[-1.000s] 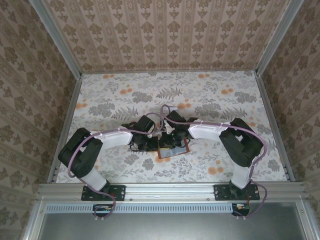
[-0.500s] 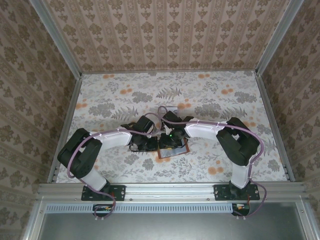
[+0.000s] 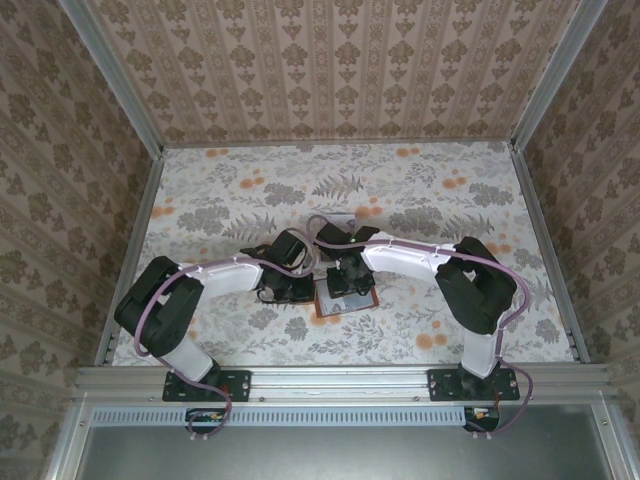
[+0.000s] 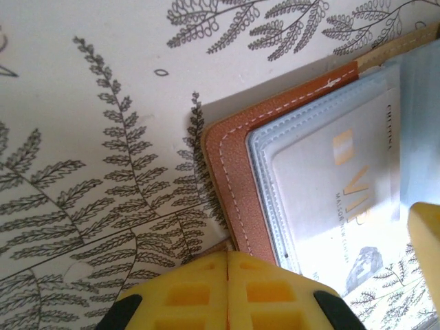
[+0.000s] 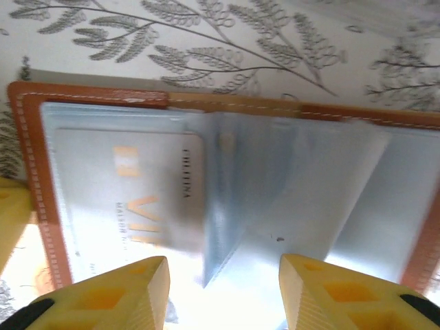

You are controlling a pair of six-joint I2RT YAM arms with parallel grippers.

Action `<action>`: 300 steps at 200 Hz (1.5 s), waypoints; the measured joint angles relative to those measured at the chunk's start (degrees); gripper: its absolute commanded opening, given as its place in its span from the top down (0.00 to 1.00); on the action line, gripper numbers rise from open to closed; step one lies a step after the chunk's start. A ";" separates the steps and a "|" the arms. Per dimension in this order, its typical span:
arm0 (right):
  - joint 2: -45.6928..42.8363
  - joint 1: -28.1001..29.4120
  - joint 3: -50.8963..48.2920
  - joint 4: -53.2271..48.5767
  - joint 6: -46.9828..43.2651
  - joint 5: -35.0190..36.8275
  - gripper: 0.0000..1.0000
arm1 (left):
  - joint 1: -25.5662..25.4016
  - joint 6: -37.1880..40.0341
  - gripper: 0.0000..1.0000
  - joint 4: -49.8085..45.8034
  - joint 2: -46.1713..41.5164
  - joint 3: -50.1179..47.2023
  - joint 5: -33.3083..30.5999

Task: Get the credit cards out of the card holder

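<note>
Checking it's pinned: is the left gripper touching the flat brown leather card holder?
Cannot tell. Left wrist view: the brown leather card holder runs under the shut left gripper; pressing or hovering is unclear.

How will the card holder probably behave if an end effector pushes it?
The card holder lies flat and thin, so it would likely slide rather than tip. One clear sleeve is bent up, so the sleeves seem floppy. The card inside looks flat, probably stiffer.
</note>
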 measured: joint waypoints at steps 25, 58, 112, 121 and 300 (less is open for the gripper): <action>0.00 0.11 0.24 -2.73 -0.09 3.50 0.50 | 0.09 0.04 0.91 -0.98 0.00 0.33 -0.02; -0.02 0.11 0.24 -4.48 -0.33 6.14 0.49 | 0.35 0.70 0.91 -2.40 0.00 0.72 -0.02; -0.02 0.04 -0.15 -4.90 -1.16 7.34 0.49 | 1.03 1.73 0.91 -4.63 0.02 1.40 -0.07; -0.02 0.02 -0.59 -4.74 -1.16 7.34 0.49 | 1.03 1.81 0.91 -5.01 0.02 1.46 -0.07; -6.88 -2.01 -4.09 7.67 0.83 -11.56 0.71 | 0.94 0.81 0.91 -3.67 -3.65 3.30 0.24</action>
